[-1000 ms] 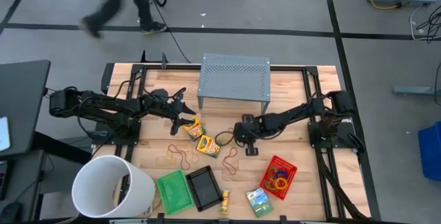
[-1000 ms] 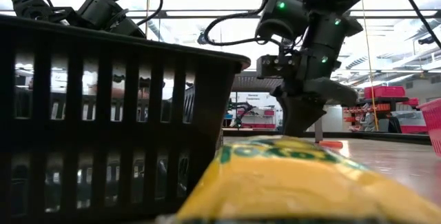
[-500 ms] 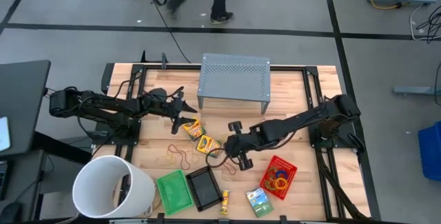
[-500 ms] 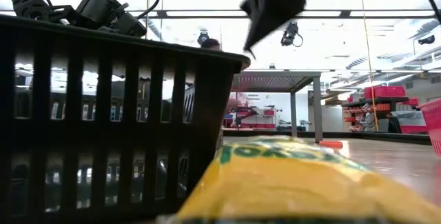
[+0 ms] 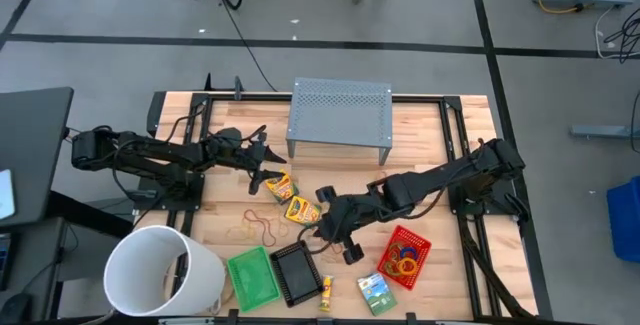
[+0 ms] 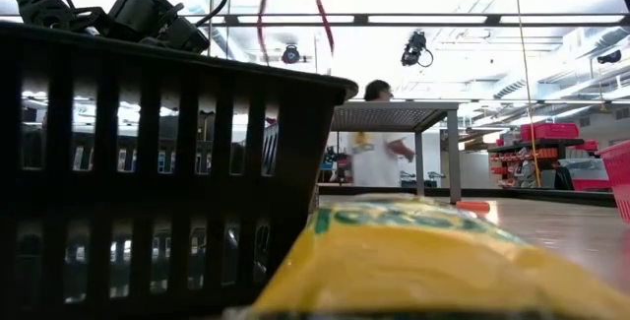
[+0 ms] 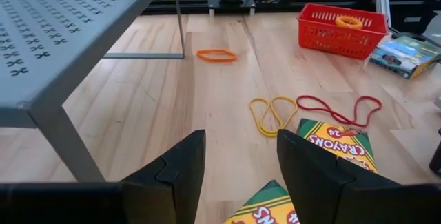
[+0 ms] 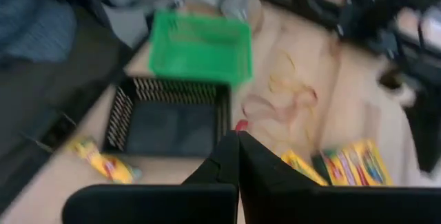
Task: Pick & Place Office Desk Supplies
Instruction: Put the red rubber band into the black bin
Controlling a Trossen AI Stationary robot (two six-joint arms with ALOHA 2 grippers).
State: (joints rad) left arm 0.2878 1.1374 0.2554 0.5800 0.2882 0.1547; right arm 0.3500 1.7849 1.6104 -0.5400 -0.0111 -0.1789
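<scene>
We hold a red rubber band (image 6: 291,5) in shut right jaws above the black tray (image 5: 297,270) for dropping; left jaws hang open.

I see grey concrete floor (image 5: 420,10) with black tape lines around the wood tabletop (image 5: 420,125), bright ceiling strip lights (image 6: 433,19), a person (image 6: 374,153) walking beyond, red shelving (image 6: 546,133) behind.

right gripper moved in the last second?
Yes. In the high view the right gripper, shut on a red rubber band, has swung from just below the grey perforated stand toward the table's near edge, now beside the black tray.
</scene>
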